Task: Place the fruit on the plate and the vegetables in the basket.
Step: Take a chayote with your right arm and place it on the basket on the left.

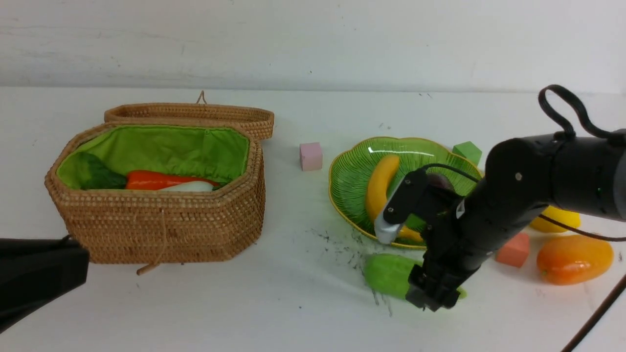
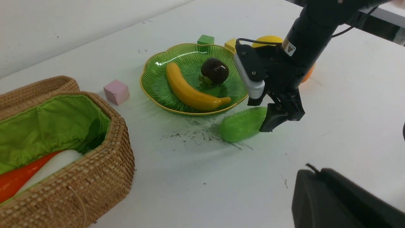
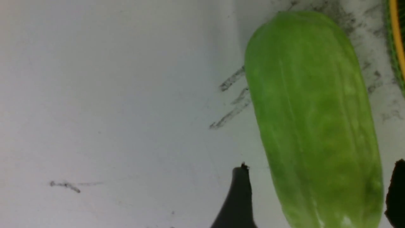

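The light green gourd (image 1: 389, 275) lies on the table just in front of the green plate (image 1: 352, 176). My right gripper (image 1: 433, 293) is open with one finger on each side of the gourd's near end; the right wrist view (image 3: 319, 166) shows a gap between one finger and the gourd (image 3: 313, 120). The banana (image 1: 381, 188) and the maroon ball (image 2: 215, 70) lie on the plate. The lemon (image 1: 557, 220) and mango (image 1: 574, 259) lie on the table at the right. The carrot (image 1: 156, 180) and radish (image 1: 188, 187) lie in the basket (image 1: 161, 230). My left gripper (image 2: 311, 172) is shut and empty at the lower left.
A pink cube (image 1: 311, 156) sits between the basket and the plate. A green cube (image 1: 467, 151) sits behind the plate and a salmon cube (image 1: 512, 250) beside the mango. The basket's lid lies open behind it. Dark scuff marks cover the table near the gourd.
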{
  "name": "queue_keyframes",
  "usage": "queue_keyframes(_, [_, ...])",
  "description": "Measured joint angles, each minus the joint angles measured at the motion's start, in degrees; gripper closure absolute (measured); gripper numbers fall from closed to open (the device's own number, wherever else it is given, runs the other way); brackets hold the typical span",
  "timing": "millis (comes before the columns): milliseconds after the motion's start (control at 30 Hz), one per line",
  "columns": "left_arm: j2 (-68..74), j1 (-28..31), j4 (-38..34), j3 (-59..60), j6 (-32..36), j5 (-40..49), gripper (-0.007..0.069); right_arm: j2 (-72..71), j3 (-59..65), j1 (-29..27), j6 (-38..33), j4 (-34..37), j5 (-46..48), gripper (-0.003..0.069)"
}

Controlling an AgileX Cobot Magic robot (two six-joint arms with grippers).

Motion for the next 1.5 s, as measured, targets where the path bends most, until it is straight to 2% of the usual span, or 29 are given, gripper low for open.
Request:
queue_keyframes(533, [0.0,0.0,0.0,0.0,0.0,0.0,0.0619,6.2,-0.3,0.1,0.1,2.2,-2.3,0.0085])
queue_keyframes(700, [0.0,0.0,0.0,0.0,0.0,0.1,0.0619,6.4,-0.5,0.1,0.1,3.8,-3.6,0.0134])
queue_keyframes(800, [0.0,0.0,0.0,0.0,0.0,0.1,0.0619,6.5,-0.5,0.1,0.1,5.0,-4.1,0.0200])
queue_keyframes(933, [0.0,0.0,0.0,0.0,0.0,0.1,0.0619,6.5,-0.6,0.1,1.8,6.8,-3.5,0.0209])
queue_keyframes(1033, [0.0,0.0,0.0,0.0,0.0,0.1,0.0617,6.4,-0.7,0.1,2.1,7.0,-1.8,0.0209])
queue_keyframes(1233, [0.0,0.0,1.4,0.0,-0.4,0.1,0.0617,3.1,-0.5,0.7,4.2,11.0,11.5,0.0209])
queue_keyframes(1367, [0.0,0.0,7.9,0.0,-6.1,-1.7,0.0617,-2.0,-4.7,3.2,6.2,13.4,14.2,0.0209])
queue_keyframes(1467, [0.0,0.0,15.3,0.0,-14.5,-3.0,0.0617,-4.1,-11.5,6.3,6.3,14.1,13.1,0.0209])
queue_keyframes(1500, [0.0,0.0,20.1,0.0,-19.1,-3.0,0.0617,-4.2,-14.7,7.6,6.2,14.2,11.7,0.0209])
